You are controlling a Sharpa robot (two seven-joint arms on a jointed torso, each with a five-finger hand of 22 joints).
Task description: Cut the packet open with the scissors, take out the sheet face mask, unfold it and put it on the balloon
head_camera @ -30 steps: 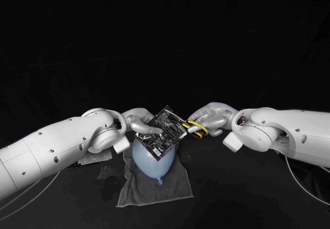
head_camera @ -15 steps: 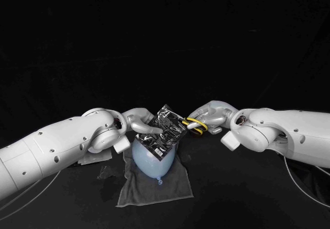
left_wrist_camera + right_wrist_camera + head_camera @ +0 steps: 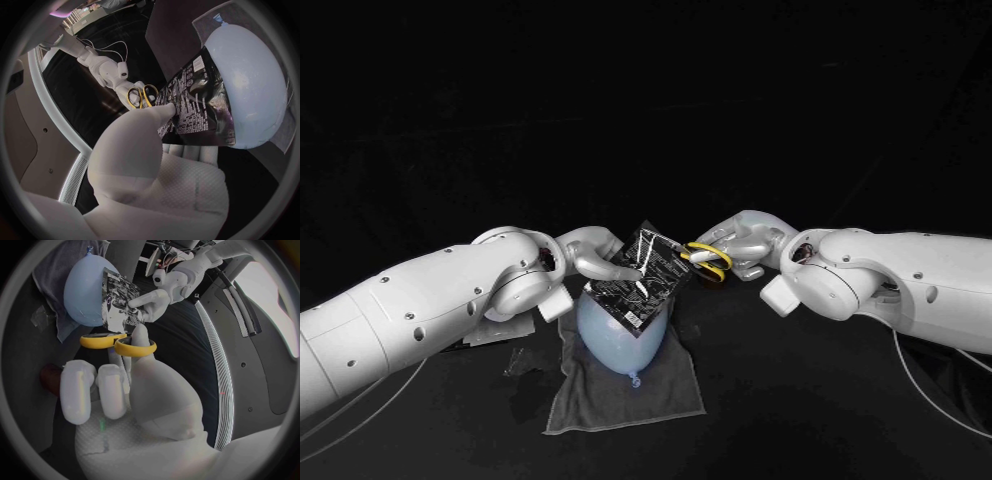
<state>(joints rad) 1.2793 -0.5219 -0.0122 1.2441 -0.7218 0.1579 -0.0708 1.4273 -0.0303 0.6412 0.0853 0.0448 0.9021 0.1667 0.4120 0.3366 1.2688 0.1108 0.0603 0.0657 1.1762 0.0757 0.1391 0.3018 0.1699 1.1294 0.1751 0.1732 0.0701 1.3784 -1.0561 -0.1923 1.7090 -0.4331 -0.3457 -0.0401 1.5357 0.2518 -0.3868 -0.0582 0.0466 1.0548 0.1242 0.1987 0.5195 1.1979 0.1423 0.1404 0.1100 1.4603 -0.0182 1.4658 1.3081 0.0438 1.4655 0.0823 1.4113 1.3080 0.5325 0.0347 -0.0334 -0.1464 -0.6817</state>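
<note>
Centre of the head view, just below the middle of the frame, and both hands were on the job. The left hand (image 3: pixel 599 260) came in from the left with its fingers (image 3: pixel 164 111) clamped on the packet (image 3: pixel 640 276): the thumb lay across the printed black face and the others sat behind it. The packet stood tilted, top corner leaning up and right. Its lower edge hung over the upper end of the balloon (image 3: pixel 620 338).

From the right came the right hand (image 3: pixel 744 244), fingers (image 3: pixel 141 336) threaded through the yellow loops of the scissors (image 3: pixel 705 265) and closed on them. The handles sat right against the packet's right edge. The blades themselves were too dark to make out, so whether they had bitten into the foil, I couldn't tell.

The balloon, pale blue, lay on a grey cloth (image 3: pixel 661 392) in the lower centre of the frame, its knot pointing toward the bottom edge. The cloth was spread flat on the black bench (image 3: pixel 819 400). In the left wrist view the packet lay close against the balloon's rounded side.
</note>
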